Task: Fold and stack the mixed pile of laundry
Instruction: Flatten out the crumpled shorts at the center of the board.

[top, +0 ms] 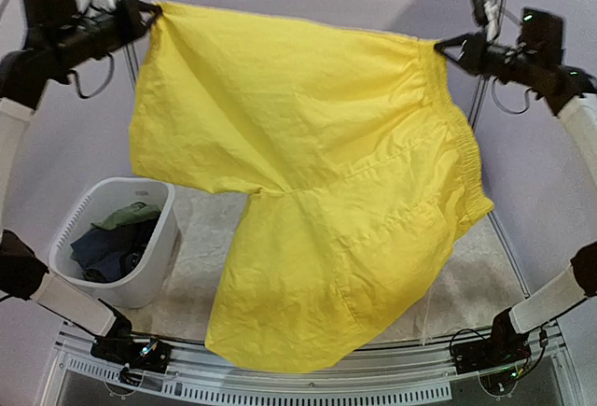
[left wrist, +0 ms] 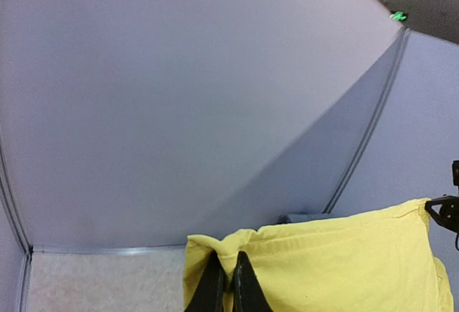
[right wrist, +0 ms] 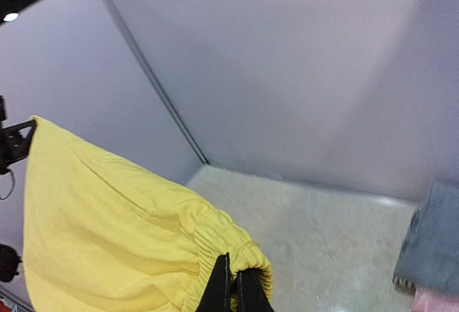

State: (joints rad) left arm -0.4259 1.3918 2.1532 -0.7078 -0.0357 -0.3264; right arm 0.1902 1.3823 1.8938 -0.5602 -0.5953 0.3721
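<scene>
Pinching yellow shorts' (top: 308, 191) upper corners: left gripper (top: 149, 11), right gripper (top: 441, 46).

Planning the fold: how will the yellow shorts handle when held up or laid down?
Probably floppy: the shorts sag and drape between the left pincer and right pincer. Likely light, since two corner pinches seem to carry them. The gathered waistband may bunch rather than lie flat.
</scene>
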